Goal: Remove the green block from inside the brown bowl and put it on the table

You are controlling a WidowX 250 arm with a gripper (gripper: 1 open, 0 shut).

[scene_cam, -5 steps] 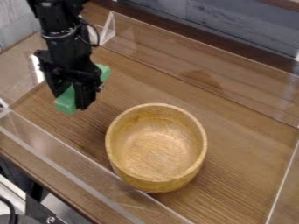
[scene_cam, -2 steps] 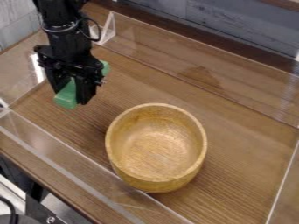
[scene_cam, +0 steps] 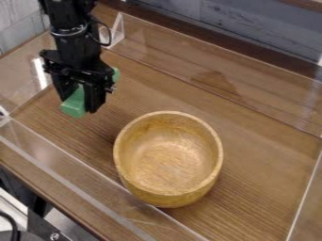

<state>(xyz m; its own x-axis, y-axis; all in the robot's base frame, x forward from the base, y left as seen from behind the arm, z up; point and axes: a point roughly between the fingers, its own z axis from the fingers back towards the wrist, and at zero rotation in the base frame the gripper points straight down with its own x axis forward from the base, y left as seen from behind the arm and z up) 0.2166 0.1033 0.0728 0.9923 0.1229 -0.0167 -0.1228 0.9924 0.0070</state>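
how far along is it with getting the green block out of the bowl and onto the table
Done: the brown bowl is empty; the green block is out of it. In hand: the claw is shut on the block, left of the bowl, low over the table. Left: release it; whether it already touches the table is unclear.

You have the brown bowl (scene_cam: 169,158) on the worktop (scene_cam: 251,104), near and right. The green block (scene_cam: 75,101) sits far left of it, between the jaws of the gripper (scene_cam: 79,102), outside the bowl.
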